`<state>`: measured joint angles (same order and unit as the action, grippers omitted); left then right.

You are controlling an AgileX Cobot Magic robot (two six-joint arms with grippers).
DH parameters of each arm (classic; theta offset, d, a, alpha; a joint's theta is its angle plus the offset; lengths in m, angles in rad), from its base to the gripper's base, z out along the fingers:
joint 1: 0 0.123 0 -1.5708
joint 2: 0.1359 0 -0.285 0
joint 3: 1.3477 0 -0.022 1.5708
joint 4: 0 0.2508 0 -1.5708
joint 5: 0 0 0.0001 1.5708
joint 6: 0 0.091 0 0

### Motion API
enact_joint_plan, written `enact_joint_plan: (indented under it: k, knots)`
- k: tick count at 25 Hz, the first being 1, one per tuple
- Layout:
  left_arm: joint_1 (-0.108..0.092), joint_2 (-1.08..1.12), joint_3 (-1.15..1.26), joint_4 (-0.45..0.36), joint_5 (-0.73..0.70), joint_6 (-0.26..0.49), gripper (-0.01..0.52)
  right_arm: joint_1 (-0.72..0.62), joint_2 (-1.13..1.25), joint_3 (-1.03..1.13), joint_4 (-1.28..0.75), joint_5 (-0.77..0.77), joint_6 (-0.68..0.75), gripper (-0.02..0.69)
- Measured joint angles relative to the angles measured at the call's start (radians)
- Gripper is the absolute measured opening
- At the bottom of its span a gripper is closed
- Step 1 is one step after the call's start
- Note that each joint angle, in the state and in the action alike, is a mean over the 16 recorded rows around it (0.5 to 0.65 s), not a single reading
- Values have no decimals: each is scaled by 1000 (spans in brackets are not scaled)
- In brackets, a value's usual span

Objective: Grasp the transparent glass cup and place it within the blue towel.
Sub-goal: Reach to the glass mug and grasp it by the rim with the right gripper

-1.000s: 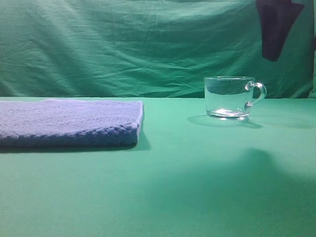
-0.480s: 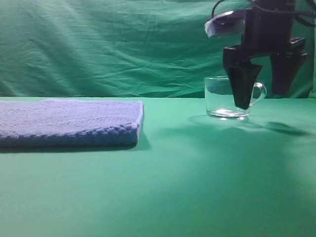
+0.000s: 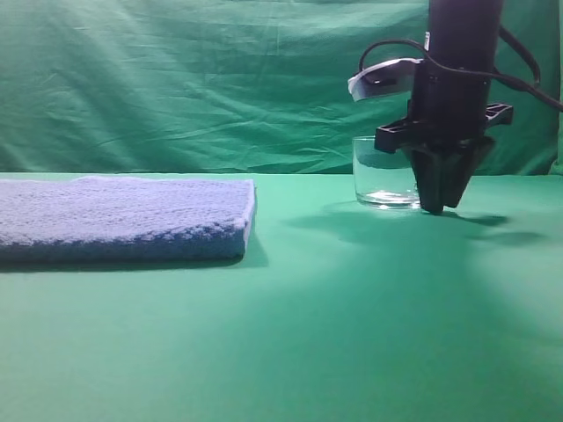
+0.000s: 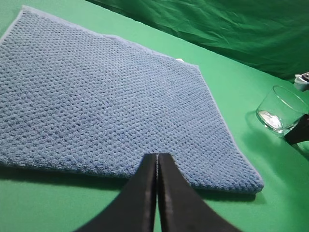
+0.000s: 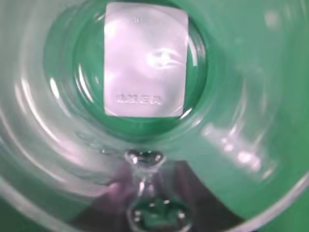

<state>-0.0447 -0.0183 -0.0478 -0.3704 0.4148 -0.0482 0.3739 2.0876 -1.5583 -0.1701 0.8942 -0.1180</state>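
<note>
Big change in the last second: the right tool (image 3: 433,200) has been brought down from out of frame, wide open on the way in, and is now seen pinched almost to a point at the 3 o'clock side of the transparent glass cup (image 3: 380,176), right where the handle was showing. The handle itself is hidden behind the tool now. In the right wrist view a bit of glass is caught between the two dark fingers at 6 o'clock, with the white label (image 5: 146,58) on the cup's base seen straight down through it, so a grip on the wall or handle looks to be made (which of the two can't be told).

The cup has also been nudged a little toward 9 o'clock compared with a second ago, but it's not lifted: the base is resting on the green surface (image 3: 308,334), well apart from the blue towel (image 3: 123,215), at roughly 3 o'clock from it.

The left tool (image 4: 158,193) is shut with nothing in it, hanging over the towel's near edge.

So grasp probably done; lift and carry toward 9 o'clock not yet started.
</note>
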Motion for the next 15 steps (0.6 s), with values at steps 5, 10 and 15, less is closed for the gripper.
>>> enact_joint_plan:
  k: [5, 10, 15]
  knots:
    - [0, 0, 0, 0, 0, 0, 0, 21, -1, -87, 17, 53, -5, 90]
    - [0, 0, 0, 0, 0, 0, 0, 90, 2, -192, 41, 101, -13, 90]
    - [0, 0, 0, 0, 0, 0, 0, 199, 30, -296, 68, 121, -22, 90]
